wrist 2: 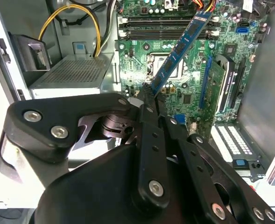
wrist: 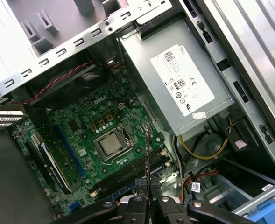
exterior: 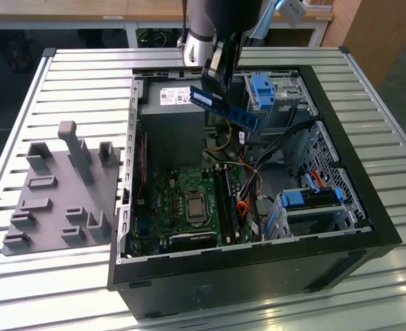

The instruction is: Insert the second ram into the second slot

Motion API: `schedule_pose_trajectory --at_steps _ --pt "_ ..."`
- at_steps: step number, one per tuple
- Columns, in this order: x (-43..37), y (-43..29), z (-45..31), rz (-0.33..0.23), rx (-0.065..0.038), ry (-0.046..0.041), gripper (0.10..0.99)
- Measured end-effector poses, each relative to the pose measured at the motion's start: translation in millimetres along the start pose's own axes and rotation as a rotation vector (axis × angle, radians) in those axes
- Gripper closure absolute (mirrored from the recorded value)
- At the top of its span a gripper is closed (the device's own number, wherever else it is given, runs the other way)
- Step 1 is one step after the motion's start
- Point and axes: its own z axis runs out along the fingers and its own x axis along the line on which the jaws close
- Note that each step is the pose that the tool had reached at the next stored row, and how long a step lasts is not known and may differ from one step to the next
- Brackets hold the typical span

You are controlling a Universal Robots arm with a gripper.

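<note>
Ram [wrist: 147, 158] in gripper [wrist: 147, 199]: edge-on, first wrist view

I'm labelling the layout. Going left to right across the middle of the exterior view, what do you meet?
Grey plastic fixture plate with posts → square silver processor socket → long black memory slots → light-blue plastic drive bracket.

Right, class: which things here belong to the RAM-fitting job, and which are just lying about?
In the job: the second ram, the gripper with jaws shut on it, the motherboard's memory slots.

Lying about: grey parts tray, power supply, blue drive brackets, yellow cables.
</note>
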Motion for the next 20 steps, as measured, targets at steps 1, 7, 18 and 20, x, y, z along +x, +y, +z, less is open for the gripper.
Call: schedule_pose_trajectory --at_steps 1,7,18,20 --pt "0.0 0.0 0.0 0.006 0.000 -0.0002 0.949" --pt "0.0 0.0 0.0 0.039 0.000 -0.0012 0.949" --pt "0.0 0.0 0.0 0.115 0.003 -0.0006 0.949" --pt "0.1 0.0 0.1 0.130 0.004 0.0000 0.949"
